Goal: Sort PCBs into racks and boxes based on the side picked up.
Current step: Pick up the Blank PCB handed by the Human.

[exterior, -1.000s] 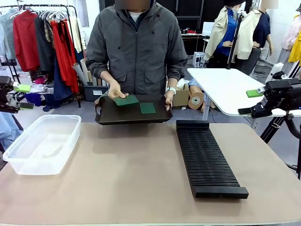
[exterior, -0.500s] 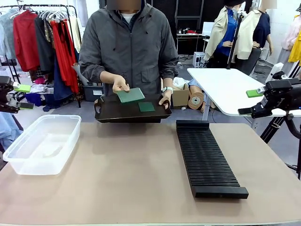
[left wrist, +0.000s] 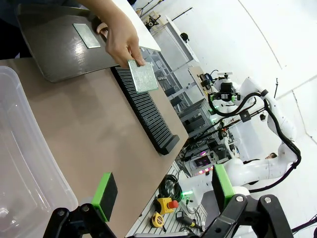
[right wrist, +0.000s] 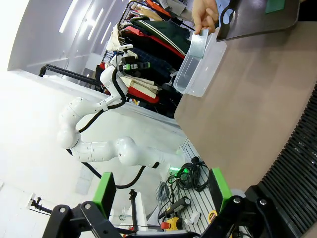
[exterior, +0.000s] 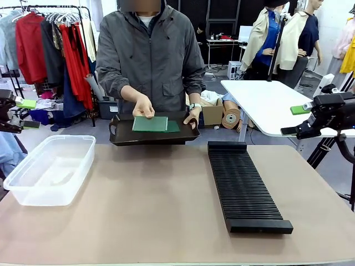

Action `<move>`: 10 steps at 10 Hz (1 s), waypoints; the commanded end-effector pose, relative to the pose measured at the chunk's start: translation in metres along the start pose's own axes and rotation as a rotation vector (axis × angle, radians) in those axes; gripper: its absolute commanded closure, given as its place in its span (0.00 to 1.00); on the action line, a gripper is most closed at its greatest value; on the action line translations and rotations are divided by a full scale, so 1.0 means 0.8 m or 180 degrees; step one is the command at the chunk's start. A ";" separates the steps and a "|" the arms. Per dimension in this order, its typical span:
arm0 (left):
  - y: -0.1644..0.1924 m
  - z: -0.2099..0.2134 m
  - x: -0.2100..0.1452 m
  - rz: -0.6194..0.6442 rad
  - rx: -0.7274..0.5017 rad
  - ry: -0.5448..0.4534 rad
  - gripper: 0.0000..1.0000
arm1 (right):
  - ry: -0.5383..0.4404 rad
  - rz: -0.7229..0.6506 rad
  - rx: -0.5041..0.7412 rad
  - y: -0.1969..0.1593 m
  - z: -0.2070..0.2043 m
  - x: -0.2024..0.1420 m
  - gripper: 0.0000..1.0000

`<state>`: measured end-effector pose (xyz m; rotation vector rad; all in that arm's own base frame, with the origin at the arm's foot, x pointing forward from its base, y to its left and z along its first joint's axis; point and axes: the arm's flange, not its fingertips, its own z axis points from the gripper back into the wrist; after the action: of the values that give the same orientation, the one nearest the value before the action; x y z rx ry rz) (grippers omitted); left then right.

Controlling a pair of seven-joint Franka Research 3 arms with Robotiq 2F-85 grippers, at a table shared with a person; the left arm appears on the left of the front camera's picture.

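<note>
A person at the far side holds a flat black tray [exterior: 123, 137] with one hand. The other hand holds a green PCB [exterior: 150, 123] flat just above it, its paler face showing in the left wrist view [left wrist: 142, 76]. A second PCB [exterior: 174, 127] lies on the tray [left wrist: 54, 49], seen there too [left wrist: 86, 35]. The clear box [exterior: 50, 169] sits on the table's left, the ribbed black rack [exterior: 244, 185] on its right. My left gripper [exterior: 28, 114] hangs open off the table's left edge. My right gripper [exterior: 293, 120] hangs open off the right edge. Nothing is between either pair of fingers [left wrist: 105, 196] [right wrist: 218, 188].
The tan tabletop [exterior: 155, 205] lies bare between box and rack. A clothes rail [exterior: 55, 39] stands behind at the left and a white table [exterior: 266, 102] behind at the right. The box [right wrist: 198, 69] and the rack [right wrist: 297, 158] lie ahead in the right wrist view.
The person lifted one PCB off the tray, raised it, then brought it back flat just over the tray. The tray shifted slightly left and up. Both arms stayed still.
</note>
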<state>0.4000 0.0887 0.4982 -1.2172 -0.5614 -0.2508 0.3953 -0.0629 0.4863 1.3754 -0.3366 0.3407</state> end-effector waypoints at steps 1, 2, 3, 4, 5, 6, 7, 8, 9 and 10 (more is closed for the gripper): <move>-0.001 0.001 0.001 0.0025 -0.0009 -0.0015 0.00 | -0.0023 -0.0040 -0.0004 0.003 0.000 0.002 0.00; -0.001 0.001 0.001 0.0025 -0.0009 -0.0015 0.00 | -0.0023 -0.0040 -0.0004 0.003 0.000 0.002 0.00; -0.001 0.001 0.001 0.0025 -0.0009 -0.0015 0.00 | 0.0000 0.0000 0.0000 0.000 0.000 0.000 0.00; -0.001 0.001 0.001 0.0025 -0.0009 -0.0015 0.00 | 0.0011 -0.0004 0.0034 -0.014 -0.006 0.010 0.00; -0.001 0.001 0.001 0.0025 -0.0009 -0.0015 0.00 | 0.0012 -0.0064 0.0059 -0.028 -0.012 0.017 0.00; -0.001 0.001 0.001 0.0025 -0.0009 -0.0015 0.00 | -0.0025 -0.0169 0.0110 -0.043 -0.023 0.023 0.00; -0.001 0.001 0.001 0.0025 -0.0009 -0.0015 0.00 | -0.0086 -0.0250 0.0089 -0.056 -0.034 0.029 0.00; -0.001 0.001 0.001 0.0025 -0.0009 -0.0015 0.00 | -0.0130 -0.0272 0.0003 -0.065 -0.047 0.034 0.00; -0.001 0.001 0.001 0.0025 -0.0009 -0.0015 0.00 | -0.0173 -0.0264 0.0031 -0.072 -0.056 0.040 0.00; -0.001 0.001 0.001 0.0025 -0.0009 -0.0015 0.00 | -0.0139 -0.0253 0.0029 -0.081 -0.066 0.046 0.00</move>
<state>0.4003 0.0888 0.4979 -1.2170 -0.5608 -0.2503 0.4457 -0.0272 0.4310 1.4029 -0.2892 0.2351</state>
